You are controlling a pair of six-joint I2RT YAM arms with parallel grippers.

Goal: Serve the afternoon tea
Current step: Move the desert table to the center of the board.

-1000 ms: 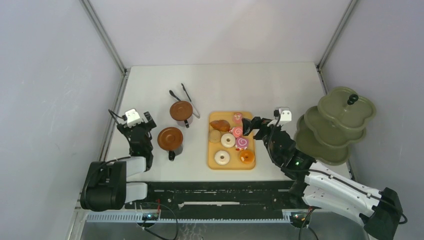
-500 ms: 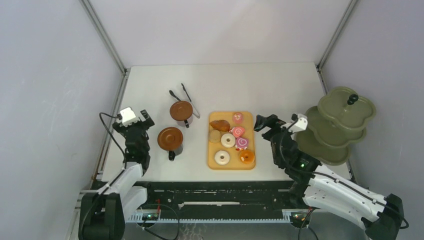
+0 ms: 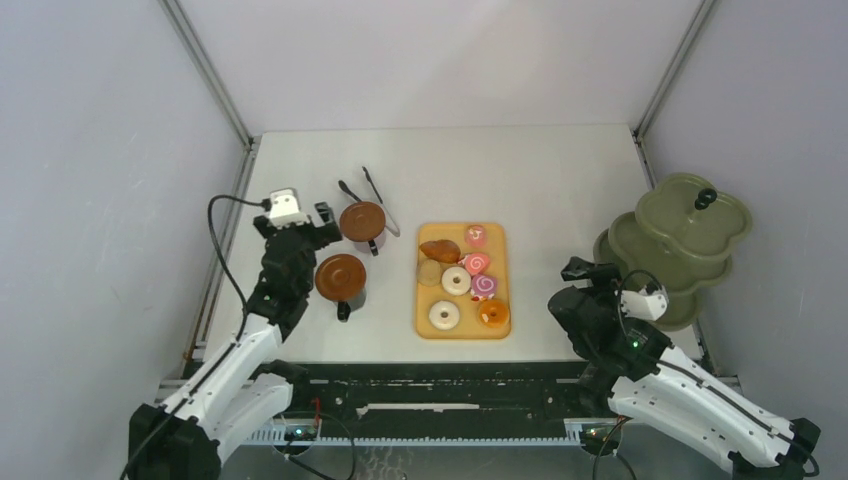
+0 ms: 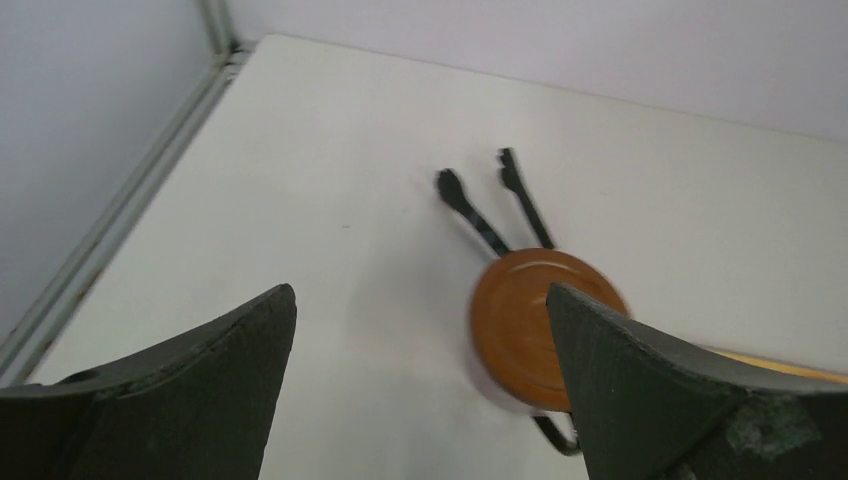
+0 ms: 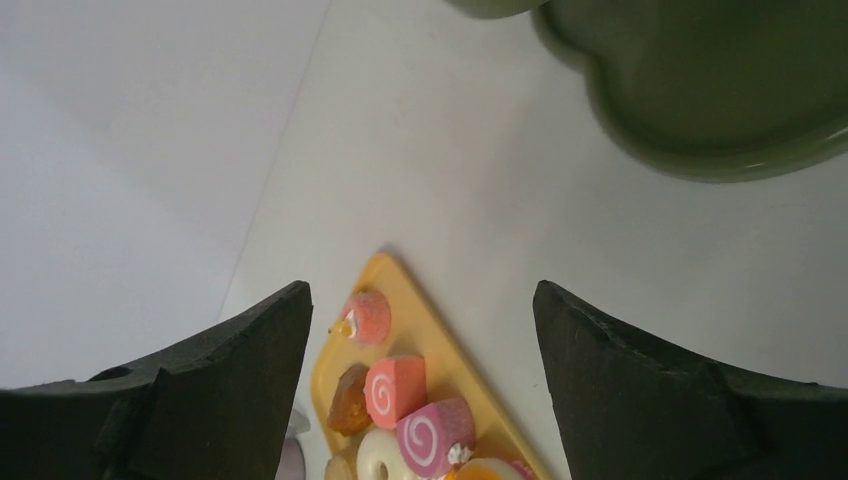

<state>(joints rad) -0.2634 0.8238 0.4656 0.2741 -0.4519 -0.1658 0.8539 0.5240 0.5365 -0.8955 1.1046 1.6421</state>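
Small donuts [image 3: 444, 315], pink swirl cakes [image 3: 476, 264] and a brown bun [image 3: 439, 250] lie on the orange-yellow tray [image 3: 500, 240]. Two brown cups with saucers [image 3: 340, 277] [image 3: 362, 220] stand to its left. The olive three-tier stand [image 3: 680, 245] with its black knob [image 3: 706, 198] is at the right edge. My left gripper [image 3: 318, 225] is open and empty beside the cups; the left wrist view shows a saucer [image 4: 515, 325] ahead of it [image 4: 420, 400]. My right gripper [image 3: 588, 270] is open and empty between tray and stand. In the right wrist view it [image 5: 420, 390] faces the swirl cakes [image 5: 395, 390].
Black tongs [image 3: 370, 190] lie behind the far cup, also in the left wrist view [image 4: 485, 210]. The stand's lowest tier [image 5: 700, 110] fills the top right of the right wrist view. Grey walls close in the table on three sides.
My right gripper has pulled back from the tray's right edge toward the near edge beside the stand. My left arm has reached forward and right toward the cups. Both stay empty.
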